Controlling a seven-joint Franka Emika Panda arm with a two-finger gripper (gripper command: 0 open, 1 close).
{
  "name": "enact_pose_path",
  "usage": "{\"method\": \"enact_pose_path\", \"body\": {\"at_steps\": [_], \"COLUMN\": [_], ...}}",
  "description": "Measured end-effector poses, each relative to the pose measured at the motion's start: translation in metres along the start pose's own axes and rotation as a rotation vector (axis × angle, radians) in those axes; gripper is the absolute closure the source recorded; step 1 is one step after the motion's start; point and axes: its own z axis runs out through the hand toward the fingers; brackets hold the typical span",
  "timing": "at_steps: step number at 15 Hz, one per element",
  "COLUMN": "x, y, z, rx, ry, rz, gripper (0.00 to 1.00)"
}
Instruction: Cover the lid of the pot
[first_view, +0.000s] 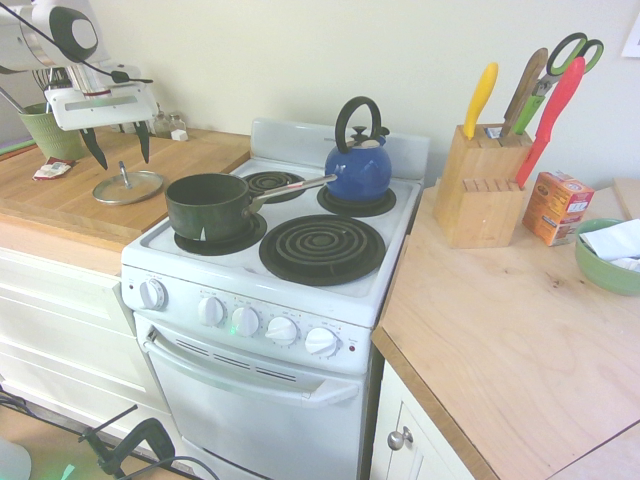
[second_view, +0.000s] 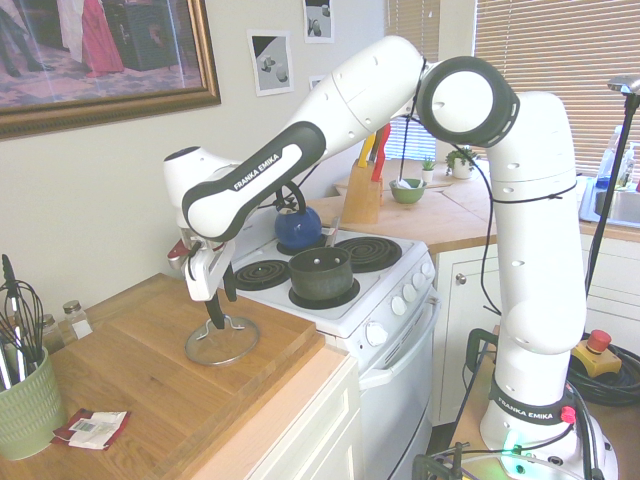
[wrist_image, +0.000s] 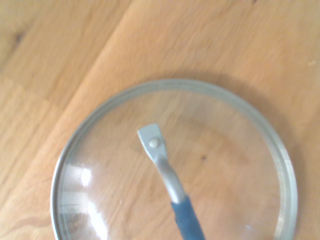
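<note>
The gripper (first_view: 118, 146) hangs with its fingers (first_view: 95, 147) spread wide and empty, straddling the air above the lid (first_view: 128, 187) and touching nothing. The lid lies flat on the wooden counter (first_view: 70, 195), at about nine o'clock from the pot (first_view: 208, 205), which sits open on the stove's front burner. Glass in a metal rim: likely stiff, fairly heavy, slick and breakable. The upright handle (wrist_image: 167, 177) at its centre looks the only sound hold.
</note>
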Motion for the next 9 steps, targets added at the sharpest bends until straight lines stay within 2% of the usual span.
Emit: {"method": "enact_pose_path", "body": {"at_steps": [5,6,9], "x": [0.004,0.003,0.001], "y": [-0.017,-0.019,-0.023], "z": [0.009,0.008,0.008], "rx": [-0.009,-0.008,-0.008], "ry": [-0.013,-0.011,-0.01], "rz": [-0.038,-0.041,-0.049], "gripper": [0.0,1.0,1.0]}}
